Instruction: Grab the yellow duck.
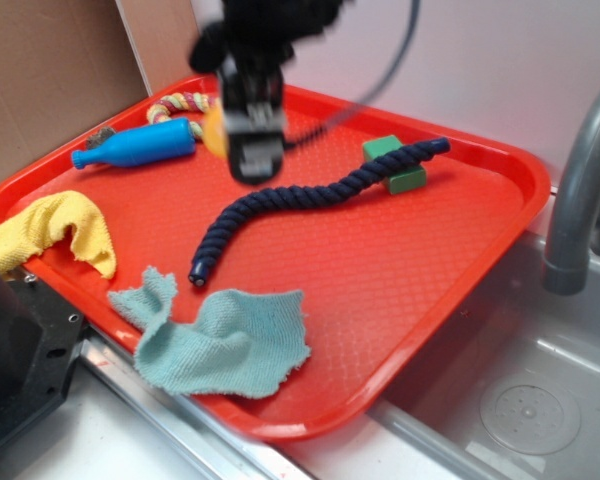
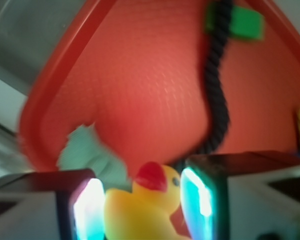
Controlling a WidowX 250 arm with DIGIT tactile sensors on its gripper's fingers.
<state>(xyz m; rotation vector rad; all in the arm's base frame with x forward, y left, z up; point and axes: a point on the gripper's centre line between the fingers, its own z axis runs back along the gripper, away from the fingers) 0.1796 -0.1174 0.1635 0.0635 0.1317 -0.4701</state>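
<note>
The fingers [image 2: 140, 210] sit on either side of the yellow duck [image 2: 140, 207], and in the wrist view the two glowing pads [image 2: 86, 210] press against its flanks, so they appear closed onto it with the red-orange beak pointing up between them. In the exterior view the duck shows only as a yellow patch [image 1: 214, 132] peeping out at the left of the blurred black arm, at the far left part of the red tray [image 1: 460, 290]; it is lifted clear of the tray. The blur of the arm suggests motion, though its direction is not readable. Just left of the duck lies a blue bottle-shaped toy [image 1: 135, 147], and behind it the yellow-and-red striped rope toy [image 1: 180, 104]. To the right a dark blue rope [image 1: 300, 205] snakes across the middle of the tray, its far end lying over a green block [image 1: 392, 162]. Near the front edge lies a teal cloth [image 1: 225, 340], and a yellow cloth [image 1: 55, 230] drapes over the tray's left rim. A grey tap [image 1: 580, 190] stands beyond the right rim, over a sink. As a judgement, the grasp looks made; what may remain is confirming the hold.
</note>
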